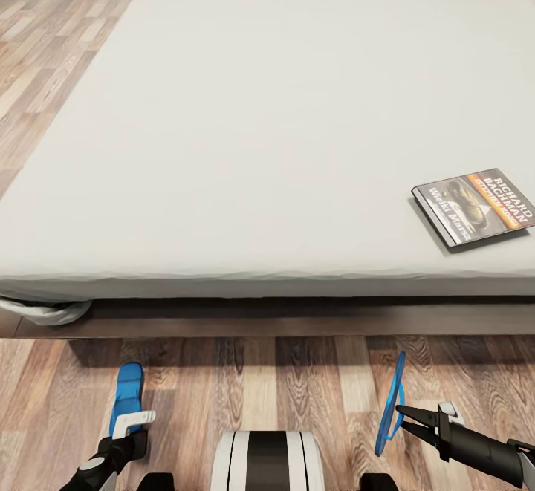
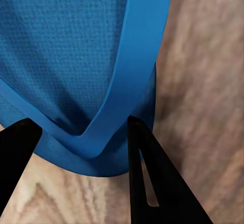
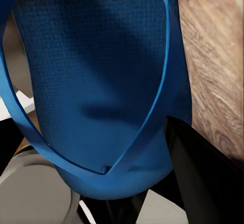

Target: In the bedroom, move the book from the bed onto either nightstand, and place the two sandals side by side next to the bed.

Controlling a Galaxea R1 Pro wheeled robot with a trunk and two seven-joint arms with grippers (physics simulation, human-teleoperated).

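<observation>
The book (image 1: pixel 472 207) lies flat on the bed's pale mattress (image 1: pixel 245 127), near its front right edge. One blue sandal (image 1: pixel 128 391) lies flat on the wood floor in front of the bed, at the left. My left gripper (image 1: pixel 132 423) hovers just over its near end. In the left wrist view, that gripper (image 2: pixel 84 153) is open, its black fingers (image 2: pixel 152 178) straddling the sandal's (image 2: pixel 61 46) strap. The other sandal (image 1: pixel 389 402) stands on edge off the floor, with my right gripper (image 1: pixel 402 411) shut on it. It looms close in the right wrist view (image 3: pixel 96 82).
The bed's dark wooden frame (image 1: pixel 297 318) runs across in front of me. A bunched white sheet (image 1: pixel 46 311) hangs at its left corner. Plank floor (image 1: pixel 245 379) lies between the two sandals, and my white base (image 1: pixel 267 461) is below.
</observation>
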